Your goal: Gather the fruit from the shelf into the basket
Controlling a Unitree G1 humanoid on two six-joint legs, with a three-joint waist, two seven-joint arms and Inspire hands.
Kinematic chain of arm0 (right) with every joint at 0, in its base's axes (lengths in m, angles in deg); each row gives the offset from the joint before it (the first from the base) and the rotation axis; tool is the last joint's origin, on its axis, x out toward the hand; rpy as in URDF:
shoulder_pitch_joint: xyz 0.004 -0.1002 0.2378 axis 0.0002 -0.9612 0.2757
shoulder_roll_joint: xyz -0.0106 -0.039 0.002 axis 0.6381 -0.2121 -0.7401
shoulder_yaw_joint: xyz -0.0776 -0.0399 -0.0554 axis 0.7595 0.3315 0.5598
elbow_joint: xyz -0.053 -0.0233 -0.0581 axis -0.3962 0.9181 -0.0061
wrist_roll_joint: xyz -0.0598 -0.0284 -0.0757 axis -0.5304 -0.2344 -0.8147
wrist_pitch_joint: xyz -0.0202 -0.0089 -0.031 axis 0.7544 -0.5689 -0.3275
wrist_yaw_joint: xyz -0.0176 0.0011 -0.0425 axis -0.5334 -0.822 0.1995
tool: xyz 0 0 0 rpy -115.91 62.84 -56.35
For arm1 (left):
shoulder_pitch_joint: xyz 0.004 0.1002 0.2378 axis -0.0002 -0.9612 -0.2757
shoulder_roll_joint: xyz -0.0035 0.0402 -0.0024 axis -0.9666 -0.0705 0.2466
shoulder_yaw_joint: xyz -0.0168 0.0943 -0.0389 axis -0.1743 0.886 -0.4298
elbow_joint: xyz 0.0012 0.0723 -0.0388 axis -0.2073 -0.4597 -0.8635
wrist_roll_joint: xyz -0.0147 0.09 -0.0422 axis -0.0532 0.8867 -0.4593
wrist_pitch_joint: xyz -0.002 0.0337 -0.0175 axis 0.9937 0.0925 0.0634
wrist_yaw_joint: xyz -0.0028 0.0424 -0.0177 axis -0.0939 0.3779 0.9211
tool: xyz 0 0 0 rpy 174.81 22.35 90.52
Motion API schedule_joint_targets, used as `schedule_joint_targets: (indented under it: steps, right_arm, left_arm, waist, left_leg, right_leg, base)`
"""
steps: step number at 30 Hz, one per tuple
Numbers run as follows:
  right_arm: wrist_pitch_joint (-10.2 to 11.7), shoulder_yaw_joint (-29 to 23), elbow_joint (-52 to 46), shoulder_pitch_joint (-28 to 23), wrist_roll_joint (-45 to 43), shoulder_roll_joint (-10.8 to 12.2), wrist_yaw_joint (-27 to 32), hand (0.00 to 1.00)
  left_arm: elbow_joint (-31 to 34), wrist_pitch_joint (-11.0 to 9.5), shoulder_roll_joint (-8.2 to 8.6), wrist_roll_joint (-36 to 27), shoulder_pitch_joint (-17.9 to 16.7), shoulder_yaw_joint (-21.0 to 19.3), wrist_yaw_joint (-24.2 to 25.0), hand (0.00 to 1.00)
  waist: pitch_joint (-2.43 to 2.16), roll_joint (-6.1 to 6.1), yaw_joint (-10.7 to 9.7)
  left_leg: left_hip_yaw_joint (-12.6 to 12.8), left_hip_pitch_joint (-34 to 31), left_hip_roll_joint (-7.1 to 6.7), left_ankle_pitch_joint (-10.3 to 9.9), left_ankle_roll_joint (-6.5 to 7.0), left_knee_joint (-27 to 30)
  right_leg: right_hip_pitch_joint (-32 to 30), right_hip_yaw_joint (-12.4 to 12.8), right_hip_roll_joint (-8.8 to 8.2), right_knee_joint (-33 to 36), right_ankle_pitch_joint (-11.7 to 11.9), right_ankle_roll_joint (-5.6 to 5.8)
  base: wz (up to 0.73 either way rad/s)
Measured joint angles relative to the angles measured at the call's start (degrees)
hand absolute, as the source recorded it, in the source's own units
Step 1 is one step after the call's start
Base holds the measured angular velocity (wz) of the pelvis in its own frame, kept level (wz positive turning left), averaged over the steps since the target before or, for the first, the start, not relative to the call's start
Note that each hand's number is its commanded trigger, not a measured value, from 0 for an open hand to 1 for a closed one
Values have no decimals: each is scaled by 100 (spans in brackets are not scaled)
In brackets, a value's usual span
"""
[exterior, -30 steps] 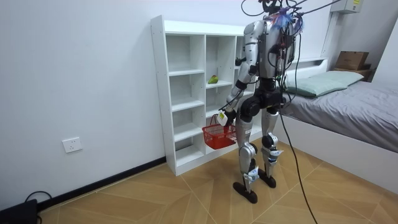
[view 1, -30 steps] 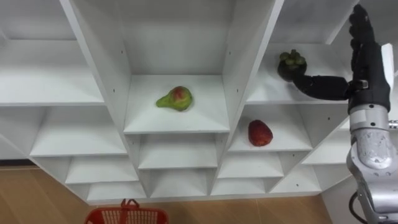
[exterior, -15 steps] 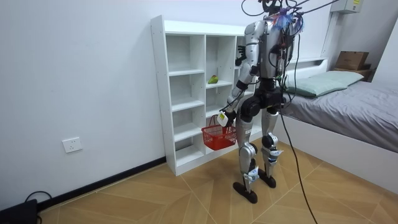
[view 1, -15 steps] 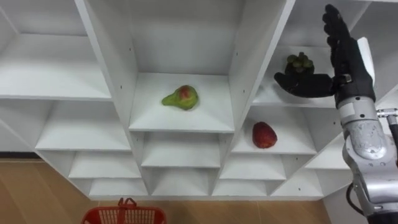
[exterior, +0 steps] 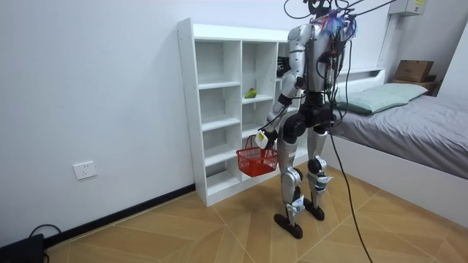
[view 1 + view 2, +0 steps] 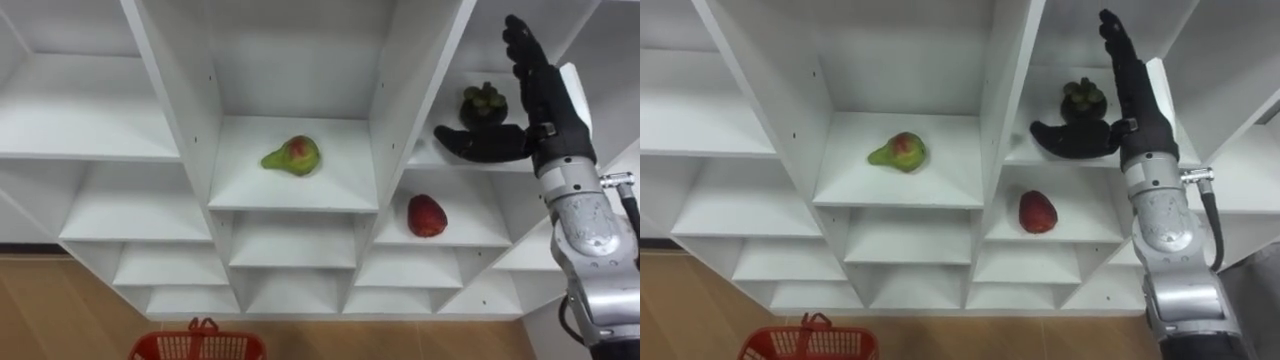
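Held the fingers (image 6: 524, 52) of the right hand (image 6: 548, 108) straight and pressed together, tips up and leaning a little left. Stuck the thumb out sideways to the left, well apart from them, so that the open hand made a wide L with nothing inside it. Set that thumb just below and in front of the dark purple round fruit with a green leafy cap (image 6: 484, 99), which sat on the upper board of the right column of the white wooden shelf unit (image 6: 178, 110). Could not tell whether thumb and fruit touched. Turned the back of the hand rightward and raised the silver forearm steeply from the lower right, wrist level with that board.

Left alone the green pear with a red blush (image 6: 292, 157), lying on its side in the middle column's compartment, and the red rounded fruit (image 6: 427, 215), one compartment under the purple one.

Carried the red plastic mesh basket (image 6: 197, 346) low on the left, its rim and handle at the bottom edge of the eye views. Hung it, in the room view, from the left hand (image 5: 264, 136), closed round the handle beside the left thigh, arm down and slightly bent.

Stood upright on the wooden floor (image 5: 219, 234), close before the shelves, right arm lifted to shoulder height.
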Motion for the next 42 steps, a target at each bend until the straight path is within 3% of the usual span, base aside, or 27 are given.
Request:
schedule_joint_targets:
  steps: [4, 12, 19, 31, 42]
  right_arm:
    - [0, 0, 199, 128, 1, -27, 0, 0]
    - [0, 4, 286, 210, 381, -341, -24, 0]
    - [-96, 4, 713, 417, 347, -358, -40, 0]
    - [-143, 3, 1203, 472, 160, -361, -236, 0]
    - [-209, 2, 1836, 860, 155, -546, -608, 0]
  left_arm:
    - [-1, 0, 0, 1, 1, 0, 23, 100]
    - [82, 0, 0, -5, -2, -1, 67, 100]
    - [94, 1, -6, -26, 4, -5, 61, 100]
    - [90, 13, -5, -59, 14, -7, 109, 100]
    - [74, 165, -17, -57, 75, -2, 113, 100]
  waist:
    - [-4, -1, -2]
    - [-12, -54, 21]
    - [2, -191, 92]
    - [12, -190, 113]
    - [24, -210, 92]
  left_leg:
    - [-3, -1, 0, 0, 0, 0]
    - [-91, 9, -1, 3, -2, -9]
    - [-109, 12, -3, 14, -7, 7]
    - [-123, 33, -7, 14, -6, 34]
    - [-163, 8, -41, 26, 14, 57]
  right_leg:
    - [-2, 0, 1, -2, 0, 0]
    - [24, -81, -4, 3, 0, 0]
    - [56, -179, -18, 4, 2, -4]
    - [106, -213, -30, 3, 2, -4]
    - [103, -223, -56, -5, -2, 2]
  base:
    - [0]
    - [2]
    - [1]
    - [0]
    - [0]
